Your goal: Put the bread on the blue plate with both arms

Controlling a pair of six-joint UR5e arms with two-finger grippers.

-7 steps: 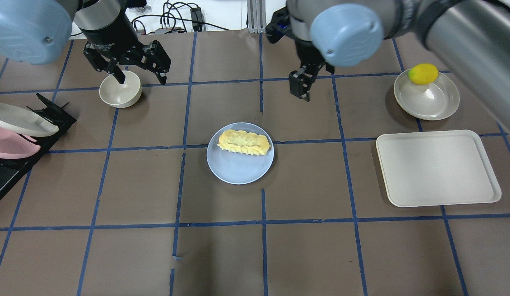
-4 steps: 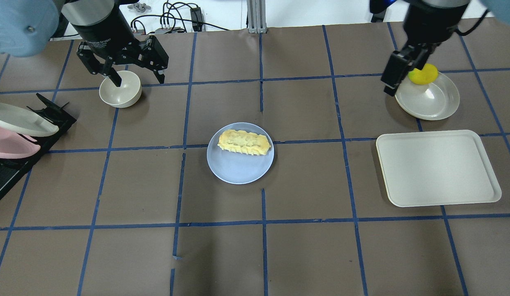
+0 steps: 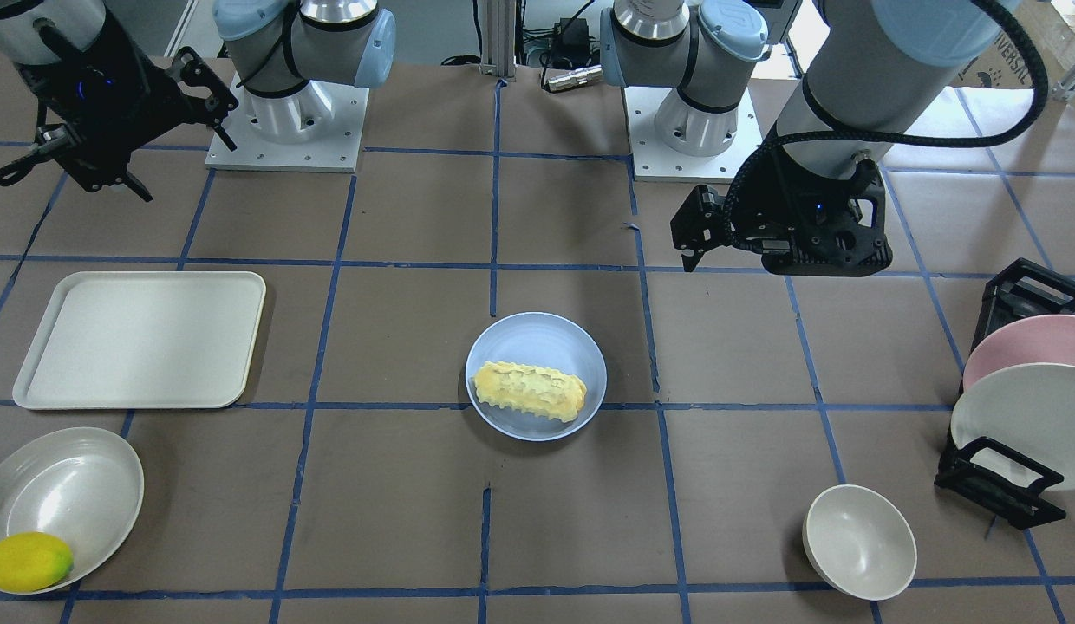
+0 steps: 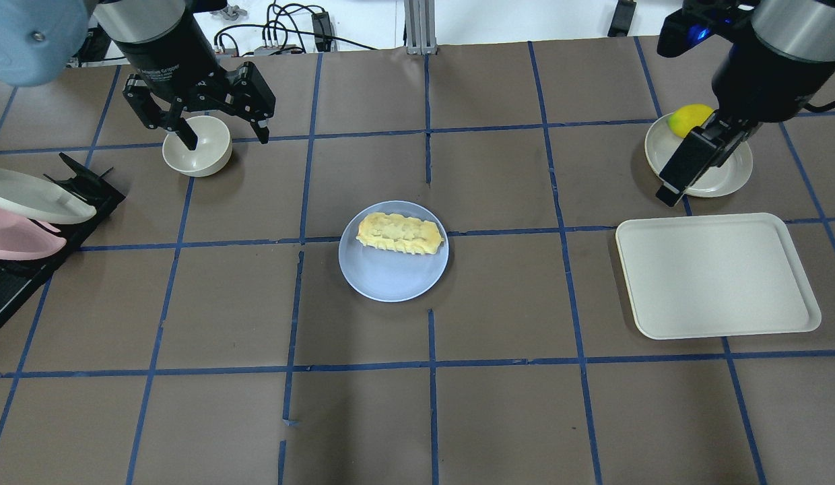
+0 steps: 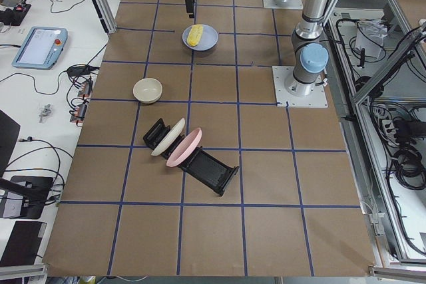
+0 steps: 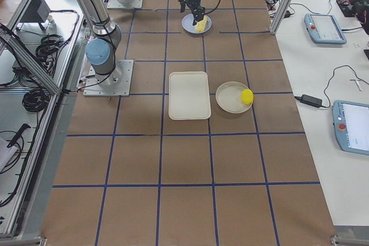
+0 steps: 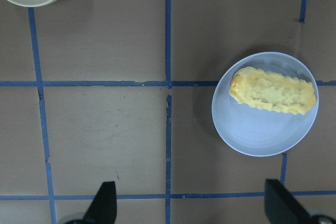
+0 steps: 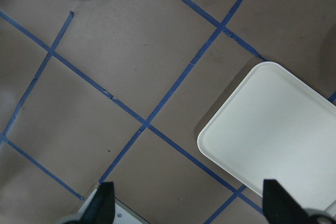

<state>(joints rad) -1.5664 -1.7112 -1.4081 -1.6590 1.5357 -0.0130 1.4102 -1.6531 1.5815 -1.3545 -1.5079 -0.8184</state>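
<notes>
The bread [image 4: 399, 234] lies flat on the far half of the blue plate [image 4: 390, 277] at the table's middle; it also shows in the front view [image 3: 529, 392] and the left wrist view [image 7: 274, 91]. Nothing touches it. My left gripper [image 4: 225, 135] is open and empty, hovering high up, well to the near side of the white bowl [image 4: 196, 147] at the far left; its fingertips [image 7: 105, 203] stand wide apart. My right gripper [image 4: 673, 182] is open and empty, hovering high up by the white tray; its fingertips [image 8: 275, 203] are also wide apart.
A yellow lemon [image 4: 691, 120] lies in the oval dish. A white tray [image 4: 717, 275] sits near right. A black rack [image 4: 87, 192] at the left edge holds a white plate [image 4: 34, 195] and a pink plate [image 4: 20, 236].
My right arm swung from behind the blue plate out to the right, high up by the white tray. My left gripper barely shifted on the near side of the bowl. The bread and plate stayed still.
</notes>
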